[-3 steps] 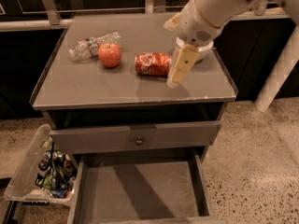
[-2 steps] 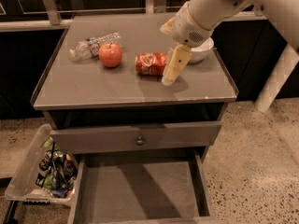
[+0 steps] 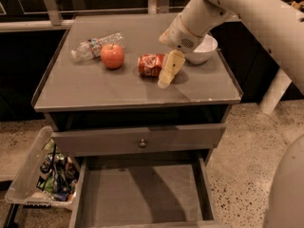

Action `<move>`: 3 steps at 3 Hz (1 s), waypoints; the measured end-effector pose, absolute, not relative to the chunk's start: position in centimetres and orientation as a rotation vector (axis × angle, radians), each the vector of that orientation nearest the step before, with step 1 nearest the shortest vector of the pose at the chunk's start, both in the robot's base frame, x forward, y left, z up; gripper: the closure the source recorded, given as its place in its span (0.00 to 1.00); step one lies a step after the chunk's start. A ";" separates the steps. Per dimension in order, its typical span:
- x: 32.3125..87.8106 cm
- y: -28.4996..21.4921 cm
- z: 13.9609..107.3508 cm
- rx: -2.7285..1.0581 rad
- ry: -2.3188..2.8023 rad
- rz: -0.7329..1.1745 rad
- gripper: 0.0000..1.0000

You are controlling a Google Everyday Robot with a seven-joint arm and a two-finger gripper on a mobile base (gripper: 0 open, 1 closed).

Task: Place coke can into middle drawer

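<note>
The coke can (image 3: 150,64) lies on its side near the middle of the grey cabinet top (image 3: 95,87). My gripper (image 3: 166,78) hangs from the cream arm that comes in from the upper right. It is right against the can's right end, low over the top. The middle drawer (image 3: 142,189) is pulled open below the cabinet front, and its flat grey floor is bare.
A red apple (image 3: 112,56) and a clear plastic bottle (image 3: 95,45) lie left of the can. A white bowl (image 3: 203,49) stands behind the gripper. A closed drawer front with a knob (image 3: 142,143) is above the open drawer. A clear bin of clutter (image 3: 42,177) is on the floor at left.
My gripper has moved left and down along the cabinet top, from beside the bowl to the can's right end. The can, apple and bottle have not moved.
</note>
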State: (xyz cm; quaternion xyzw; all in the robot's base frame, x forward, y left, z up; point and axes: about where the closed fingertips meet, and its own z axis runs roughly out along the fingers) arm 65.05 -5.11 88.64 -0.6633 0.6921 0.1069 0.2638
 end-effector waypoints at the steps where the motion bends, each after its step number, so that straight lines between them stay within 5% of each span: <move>1: 66.3 -4.9 86.7 -1.792 1.923 0.291 0.00; 2: 67.3 -4.8 84.9 -1.800 1.965 0.319 0.00; 3: 67.3 -4.7 84.7 -1.800 1.966 0.320 0.18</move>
